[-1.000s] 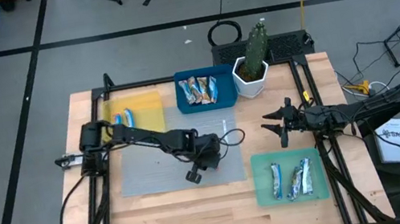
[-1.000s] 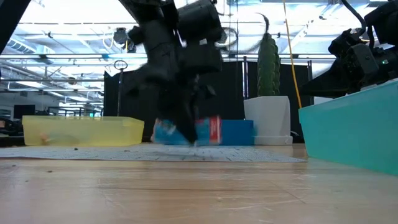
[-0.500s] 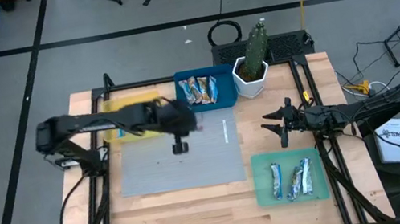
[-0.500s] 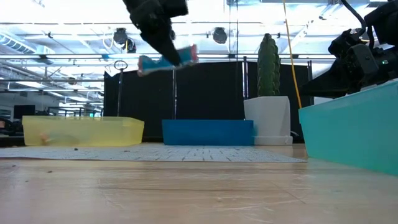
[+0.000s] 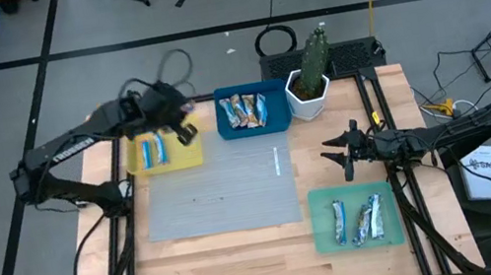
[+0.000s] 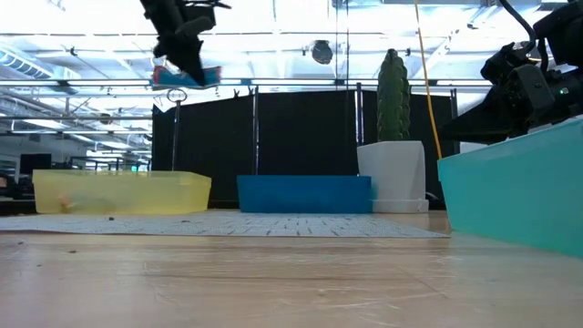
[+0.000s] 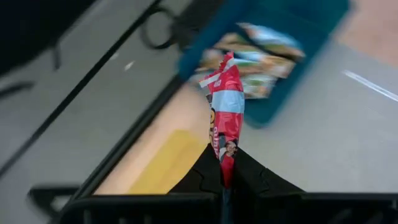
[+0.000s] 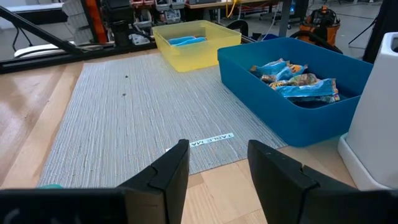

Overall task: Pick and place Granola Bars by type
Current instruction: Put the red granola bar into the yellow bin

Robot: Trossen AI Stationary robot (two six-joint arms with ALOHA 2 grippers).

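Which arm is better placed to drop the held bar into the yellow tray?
Left. The left gripper holds a granola bar, raised beside the yellow tray. The right gripper waits open across the mat, holding nothing.

Even, bright overhead light in the high view, soft shadows only. Low view is backlit: ceiling lights and windows blow out white, the left gripper (image 6: 187, 55) and its bar (image 6: 187, 76) read dark, the near wooden surface (image 6: 273, 282) is soft. Left wrist view is heavily motion-blurred; the blue tray (image 7: 267, 56) smears, only the held bar is fairly sharp. Right wrist view is sharp and evenly lit, own fingers (image 8: 165, 174) slightly soft.
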